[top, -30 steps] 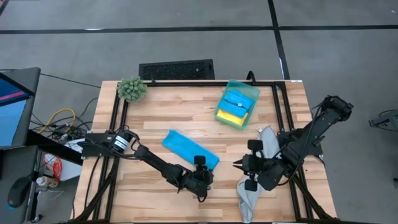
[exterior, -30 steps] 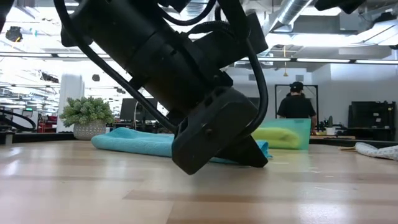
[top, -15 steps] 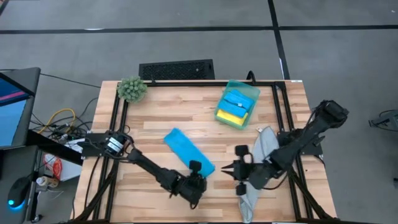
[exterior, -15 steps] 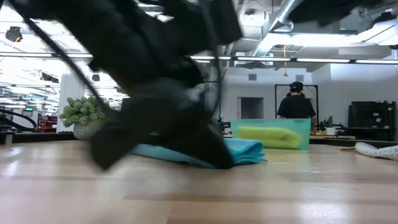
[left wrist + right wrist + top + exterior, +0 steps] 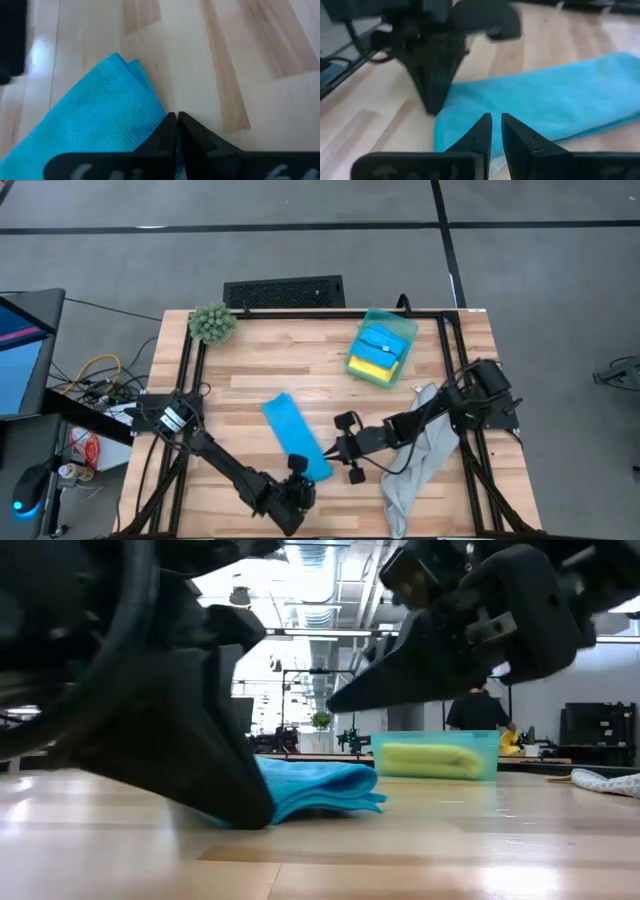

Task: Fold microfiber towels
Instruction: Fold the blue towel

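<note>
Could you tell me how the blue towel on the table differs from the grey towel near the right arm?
The blue towel is bright turquoise and the smaller; the grey towel is pale and larger. The blue one lies as a neat folded strip in the middle of the table; the grey one sprawls loose and crumpled at the right edge. The left claw is shut on the blue towel's corner; nothing grips the grey one. Both are soft cloths.

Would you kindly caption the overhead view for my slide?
Left gripper shut on the near end of the blue towel, while the right gripper hovers beside it.
</note>
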`<action>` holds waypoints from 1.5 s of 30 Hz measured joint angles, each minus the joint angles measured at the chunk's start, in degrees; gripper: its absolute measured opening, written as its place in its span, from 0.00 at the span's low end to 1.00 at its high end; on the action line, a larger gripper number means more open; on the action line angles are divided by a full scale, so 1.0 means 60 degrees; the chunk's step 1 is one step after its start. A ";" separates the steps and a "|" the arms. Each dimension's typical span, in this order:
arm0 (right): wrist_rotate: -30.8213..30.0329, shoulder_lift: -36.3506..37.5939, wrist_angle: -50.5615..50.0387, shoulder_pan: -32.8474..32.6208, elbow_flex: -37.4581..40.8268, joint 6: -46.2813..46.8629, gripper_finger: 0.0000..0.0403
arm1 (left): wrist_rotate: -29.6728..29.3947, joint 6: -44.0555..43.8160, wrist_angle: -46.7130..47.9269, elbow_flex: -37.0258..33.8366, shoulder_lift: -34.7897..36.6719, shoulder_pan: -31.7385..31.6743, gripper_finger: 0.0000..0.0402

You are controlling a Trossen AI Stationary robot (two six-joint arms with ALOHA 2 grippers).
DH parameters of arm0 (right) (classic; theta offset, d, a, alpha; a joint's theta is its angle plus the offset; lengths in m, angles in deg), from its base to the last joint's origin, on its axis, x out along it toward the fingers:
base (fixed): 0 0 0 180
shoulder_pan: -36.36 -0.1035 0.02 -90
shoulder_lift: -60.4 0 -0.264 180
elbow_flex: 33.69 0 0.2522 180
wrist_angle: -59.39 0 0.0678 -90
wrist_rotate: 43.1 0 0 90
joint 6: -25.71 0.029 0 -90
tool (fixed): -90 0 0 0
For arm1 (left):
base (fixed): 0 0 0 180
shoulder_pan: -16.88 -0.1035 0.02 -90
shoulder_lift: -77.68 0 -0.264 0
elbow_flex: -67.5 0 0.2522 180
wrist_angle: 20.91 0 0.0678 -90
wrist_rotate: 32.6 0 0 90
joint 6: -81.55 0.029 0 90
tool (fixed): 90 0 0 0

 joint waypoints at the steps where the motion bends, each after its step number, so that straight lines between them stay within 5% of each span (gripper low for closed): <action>1: 0.0187 -0.0192 0.0160 0.0062 -0.0002 0.0013 0.16 | -0.0108 -0.0091 0.0054 0.0000 0.0000 0.0050 0.00; 10: 0.0307 -0.1455 0.0283 0.0218 -0.0021 0.0819 0.16 | -0.0441 -0.0411 0.0088 0.0004 -0.0004 0.0345 0.05; 20: 0.0281 -0.0193 0.0359 -0.0069 -0.0010 -0.0359 0.16 | -0.0360 -0.1181 -0.0002 0.0059 0.0000 0.0399 0.07; 27: 0.0761 -0.1359 0.2202 0.0221 -0.0146 -0.0477 0.16 | -0.0373 -0.0636 -0.0042 0.0468 0.0000 0.0415 0.08; 45: 0.1041 -0.2383 0.2316 0.0261 -0.0189 0.0764 0.16 | -0.0079 -0.1344 0.0011 0.0543 0.0018 0.0482 0.08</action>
